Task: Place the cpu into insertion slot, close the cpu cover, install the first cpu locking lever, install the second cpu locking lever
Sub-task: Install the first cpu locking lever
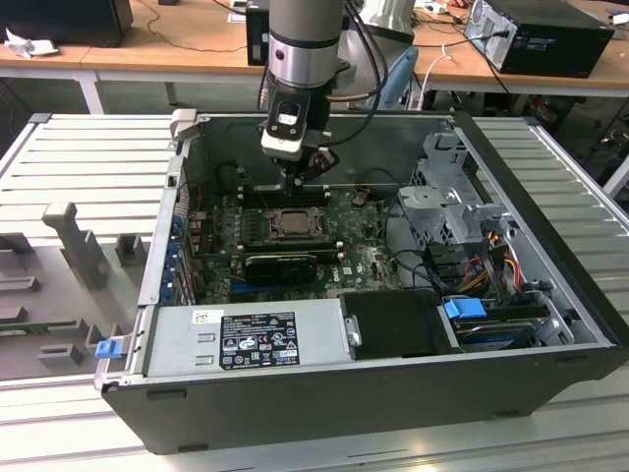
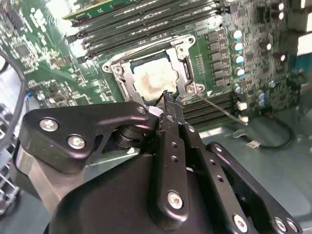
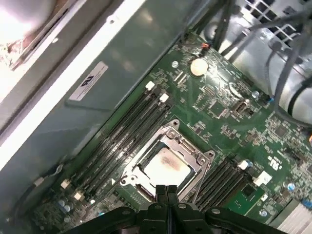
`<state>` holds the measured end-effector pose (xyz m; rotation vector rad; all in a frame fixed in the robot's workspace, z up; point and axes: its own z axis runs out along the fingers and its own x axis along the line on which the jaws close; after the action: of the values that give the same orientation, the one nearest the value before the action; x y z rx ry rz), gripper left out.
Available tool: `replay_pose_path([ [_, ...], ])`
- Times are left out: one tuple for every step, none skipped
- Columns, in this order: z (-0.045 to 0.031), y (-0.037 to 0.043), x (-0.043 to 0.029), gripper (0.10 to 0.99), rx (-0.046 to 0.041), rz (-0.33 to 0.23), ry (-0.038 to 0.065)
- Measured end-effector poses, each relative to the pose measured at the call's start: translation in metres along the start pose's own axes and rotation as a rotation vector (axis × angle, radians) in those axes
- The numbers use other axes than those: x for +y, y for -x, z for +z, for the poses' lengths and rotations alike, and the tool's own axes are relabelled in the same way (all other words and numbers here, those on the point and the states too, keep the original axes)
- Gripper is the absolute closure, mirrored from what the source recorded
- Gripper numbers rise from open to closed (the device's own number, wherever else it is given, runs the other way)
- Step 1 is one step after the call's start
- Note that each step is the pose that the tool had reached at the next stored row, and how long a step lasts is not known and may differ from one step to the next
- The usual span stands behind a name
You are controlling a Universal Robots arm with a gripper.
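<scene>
Your claw (image 3: 166,192) is hovering low over the green motherboard (image 3: 229,117), right at the edge of the insertion slot (image 2: 186,70). Its two black fingers are pressed together with nothing between them. The cpu (image 3: 165,165) is sitting in that slot, its silver top showing a brownish smear. The cpu cover (image 3: 187,148) is lying flat around it as a metal frame.

In the second wrist view, a thin locking lever (image 2: 219,108) is slanting out from one socket corner across the black memory slots (image 3: 122,136), which are flanking the socket on two sides. A round coin battery (image 3: 197,67) is lying further off on the board.

In the exterior view you are working inside an open computer case (image 1: 324,393). A grey power supply (image 1: 251,334) is lying at the front, with a metal drive cage (image 1: 442,192) and coloured cables (image 1: 496,258) on the exterior view's right.

The case is resting on a slatted metal table (image 1: 98,147), beside grey fixtures (image 1: 74,236). Wooden desks (image 1: 177,44) are standing behind, one carrying a black computer (image 1: 550,34).
</scene>
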<state>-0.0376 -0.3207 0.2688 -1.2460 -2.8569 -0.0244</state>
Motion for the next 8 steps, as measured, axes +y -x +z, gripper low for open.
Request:
replay_pose_path([
  [0.0001,0.0000,0.0000,0.980,0.0001,-0.030,-0.001],
  [0.0001,0.0000,0.0000,0.980,0.0001,-0.048,-0.002],
  [0.0002,0.0000,0.0000,0.980,0.0001,-0.065,-0.002],
  [0.0003,0.0000,0.0000,0.980,0.0002,-0.109,-0.003],
  [0.0004,0.0000,0.0000,0.980,0.0004,-0.163,-0.005],
  [0.0005,0.0000,0.0000,0.980,0.0006,-0.199,-0.006],
  [0.0005,0.0000,0.0000,0.980,0.0007,-0.227,-0.007],
  [0.0006,0.0000,0.0000,0.980,0.0009,-0.258,-0.008],
])
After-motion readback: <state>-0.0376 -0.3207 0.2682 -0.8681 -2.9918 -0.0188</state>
